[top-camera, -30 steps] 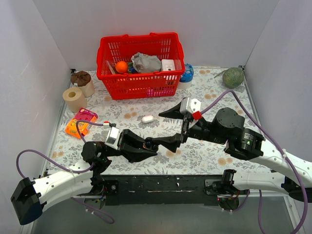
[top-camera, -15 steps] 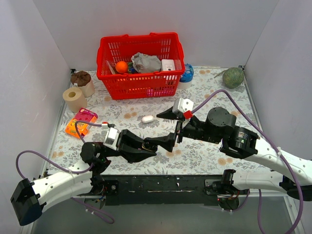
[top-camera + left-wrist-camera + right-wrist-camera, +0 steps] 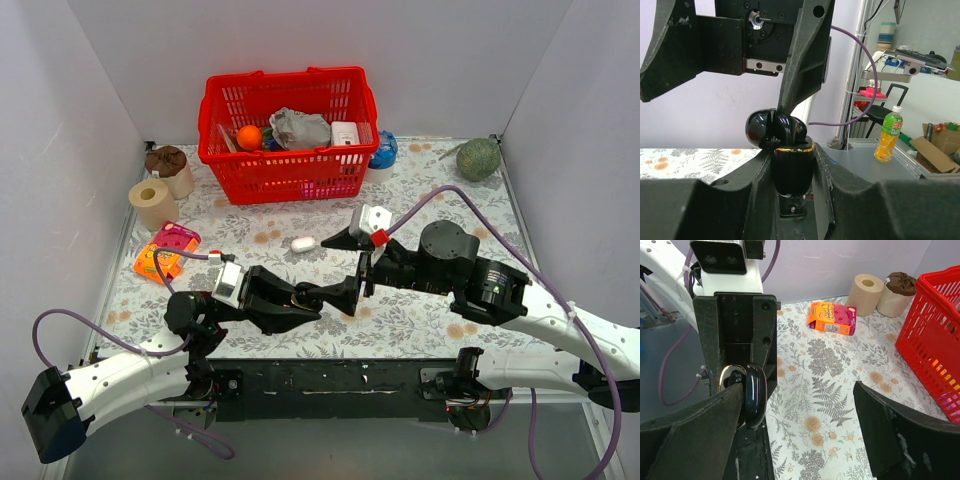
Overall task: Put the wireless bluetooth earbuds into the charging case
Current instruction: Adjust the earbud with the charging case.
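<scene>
Floral cloth covers the table (image 3: 420, 190) between white walls. Left of centre, the left gripper (image 3: 308, 300) is clamped tight on the charging case (image 3: 791, 167), holding it upright above the cloth with its lid swung open. To its right, the right gripper (image 3: 327, 268) stands spread wide and holds nothing. One finger (image 3: 802, 70) reaches down to the open case's mouth. Whether the earbuds sit inside cannot be told.
</scene>
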Controlling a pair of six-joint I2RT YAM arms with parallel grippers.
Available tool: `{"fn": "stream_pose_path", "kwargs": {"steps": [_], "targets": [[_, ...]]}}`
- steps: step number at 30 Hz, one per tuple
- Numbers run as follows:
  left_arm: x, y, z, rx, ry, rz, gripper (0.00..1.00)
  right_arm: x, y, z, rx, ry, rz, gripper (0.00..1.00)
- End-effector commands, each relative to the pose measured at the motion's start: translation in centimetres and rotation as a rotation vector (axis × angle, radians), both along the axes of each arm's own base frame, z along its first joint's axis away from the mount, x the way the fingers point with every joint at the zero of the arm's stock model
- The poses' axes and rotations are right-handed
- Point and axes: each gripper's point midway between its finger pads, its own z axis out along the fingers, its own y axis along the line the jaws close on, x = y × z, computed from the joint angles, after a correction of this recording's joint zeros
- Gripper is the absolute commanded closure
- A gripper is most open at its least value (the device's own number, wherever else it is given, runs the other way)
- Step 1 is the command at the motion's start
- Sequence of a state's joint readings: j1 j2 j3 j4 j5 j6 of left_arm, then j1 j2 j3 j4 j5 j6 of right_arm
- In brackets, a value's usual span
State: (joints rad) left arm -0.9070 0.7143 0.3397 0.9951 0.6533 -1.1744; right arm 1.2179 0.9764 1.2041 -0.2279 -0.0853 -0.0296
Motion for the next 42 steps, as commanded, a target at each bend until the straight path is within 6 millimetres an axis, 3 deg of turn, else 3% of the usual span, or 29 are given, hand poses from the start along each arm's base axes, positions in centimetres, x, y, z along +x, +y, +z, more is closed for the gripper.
{"fn": "stream_pose_path", "kwargs": {"steps": [1, 10, 23, 32, 35, 42], "targets": [[-0.2, 0.4, 1.8, -0.044, -0.040, 0.012, 1.00, -0.3, 0.2, 1.1, 0.022, 0.002, 0.020, 0.02], [-0.2, 0.3, 1.8, -0.040, -0.041, 0.010, 1.00, -0.5, 0.8, 0.8, 0.012, 0.012, 0.043, 0.02], [0.2, 0.2, 1.6, -0.032, -0.037, 0.031, 1.00, -1.2, 0.7, 2.0, 0.036, 0.013, 0.066, 0.02], [0.1, 0.1, 1.5, -0.030, -0.031, 0.022, 1.00, 0.4, -1.3, 5.0, 0.139, -0.048, -0.058, 0.02], [0.1, 0.1, 1.5, -0.031, -0.033, 0.021, 1.00, 0.2, -1.0, 5.3, 0.148, -0.049, -0.038, 0.02], [0.1, 0.1, 1.7, -0.033, -0.033, 0.016, 1.00, -1.0, 1.0, 3.7, 0.096, -0.013, 0.057, 0.02]]}}
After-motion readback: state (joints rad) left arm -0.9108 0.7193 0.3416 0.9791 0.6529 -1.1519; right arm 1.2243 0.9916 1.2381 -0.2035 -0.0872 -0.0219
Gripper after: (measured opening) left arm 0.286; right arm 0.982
